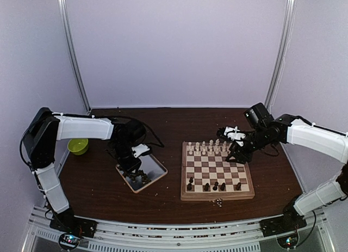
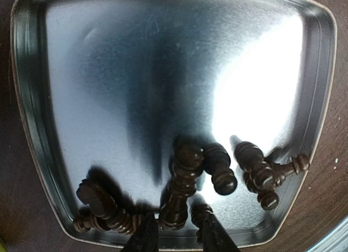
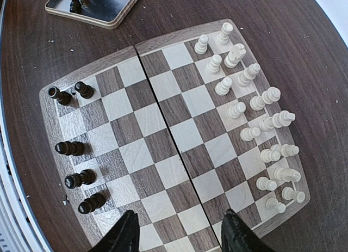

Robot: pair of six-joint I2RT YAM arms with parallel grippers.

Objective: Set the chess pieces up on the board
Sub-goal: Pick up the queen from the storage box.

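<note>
The board (image 1: pixel 217 196) lies right of centre, shown close in the right wrist view (image 3: pixel 182 135). Cream chess pieces (image 3: pixel 239 108) fill its far two rows (image 1: pixel 206 148). Several dark pieces (image 3: pixel 70 148) stand along its near edge (image 1: pixel 215 185). More dark pieces (image 2: pixel 217 165) lie in a silver metal tray (image 2: pixel 136 72). My left gripper (image 2: pixel 178 235) is down in that tray (image 1: pixel 129 164), its fingers part open among the dark pieces. My right gripper (image 3: pixel 179 233) hovers open over the board's right side (image 1: pixel 236 151), holding nothing.
The tray (image 1: pixel 157 167) sits left of the board on the dark wooden table, its corner also showing in the right wrist view (image 3: pixel 109 10). A green bowl (image 1: pixel 78 146) stands at the far left. Small crumbs (image 1: pixel 217 202) lie by the board's near rim.
</note>
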